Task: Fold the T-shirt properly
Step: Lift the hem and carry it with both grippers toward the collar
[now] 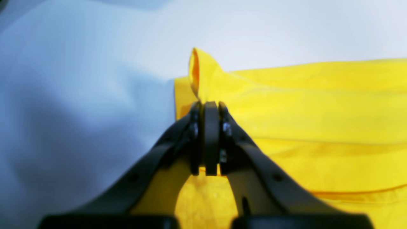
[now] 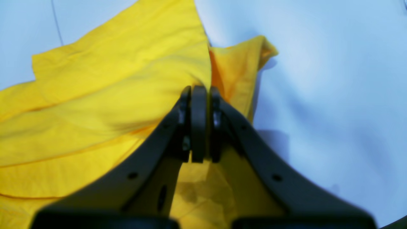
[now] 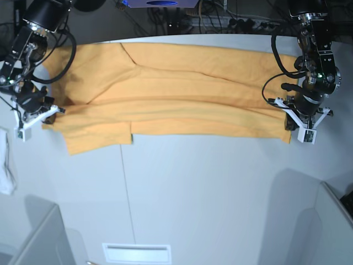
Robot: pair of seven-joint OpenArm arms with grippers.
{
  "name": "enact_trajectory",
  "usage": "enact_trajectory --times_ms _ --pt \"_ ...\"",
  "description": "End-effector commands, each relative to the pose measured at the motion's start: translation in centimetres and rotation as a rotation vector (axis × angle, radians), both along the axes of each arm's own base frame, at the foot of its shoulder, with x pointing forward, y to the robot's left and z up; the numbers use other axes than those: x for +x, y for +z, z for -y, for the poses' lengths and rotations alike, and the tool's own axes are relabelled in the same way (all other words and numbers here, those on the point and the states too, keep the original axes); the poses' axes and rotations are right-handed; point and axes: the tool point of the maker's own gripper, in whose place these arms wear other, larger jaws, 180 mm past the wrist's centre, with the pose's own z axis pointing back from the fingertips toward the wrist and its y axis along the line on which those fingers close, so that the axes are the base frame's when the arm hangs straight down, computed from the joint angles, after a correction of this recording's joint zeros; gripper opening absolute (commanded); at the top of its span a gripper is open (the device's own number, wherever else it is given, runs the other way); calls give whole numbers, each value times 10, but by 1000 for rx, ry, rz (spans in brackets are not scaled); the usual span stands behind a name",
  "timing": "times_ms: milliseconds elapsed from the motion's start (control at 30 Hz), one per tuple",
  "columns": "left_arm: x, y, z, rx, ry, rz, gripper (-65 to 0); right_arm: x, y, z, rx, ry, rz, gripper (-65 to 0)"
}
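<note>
The T-shirt [image 3: 182,91] lies stretched sideways across the back of the white table, folded lengthwise into a long orange band; it looks yellow in both wrist views. My left gripper [image 3: 288,117] is at its right end, shut on a pinched-up corner of the T-shirt [image 1: 286,108]; the left gripper [image 1: 208,106] has fabric sticking up past its tips. At the left end, my right gripper [image 3: 48,117] is shut on the edge of the T-shirt [image 2: 95,95], and cloth bunches on both sides of the right gripper [image 2: 198,92]. A sleeve flap [image 3: 99,141] hangs toward the front at the left.
A small white cloth [image 3: 6,165] lies at the table's left edge. Grey bin walls stand at the front left [image 3: 38,237] and front right [image 3: 331,221]. A white slotted plate [image 3: 136,253] sits at the front edge. Cables and equipment [image 3: 220,22] run behind the table.
</note>
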Motion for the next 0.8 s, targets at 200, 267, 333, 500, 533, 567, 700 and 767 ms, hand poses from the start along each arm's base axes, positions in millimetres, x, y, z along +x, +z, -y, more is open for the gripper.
enact_trajectory --times_ms 200,267,333,500,533,567,700,767 --pt "-7 1 -4 25 -6 3 -650 -11 13 6 -50 8 30 -650" --pt "-11 -2 -5 26 -5 -9 -650 -17 14 4 -63 16 30 -650" --pt "-12 -3 -5 26 -5 -12 -650 -22 13 3 -68 20 21 -650" --pt "-16 -1 -2 30 -13 -11 -650 -25 12 5 -74 20 14 -650" --pt "-15 1 -1 32 -16 -6 -650 -27 12 6 -78 21 10 -650" --pt "-15 3 0 34 -20 1 -650 -27 12 6 -78 21 8 -650" --pt "-20 4 2 40 -29 -3 -650 -27 12 7 -81 21 8 -650" --pt "-21 4 2 40 -29 -5 -650 -28 13 9 -83 12 10 -650"
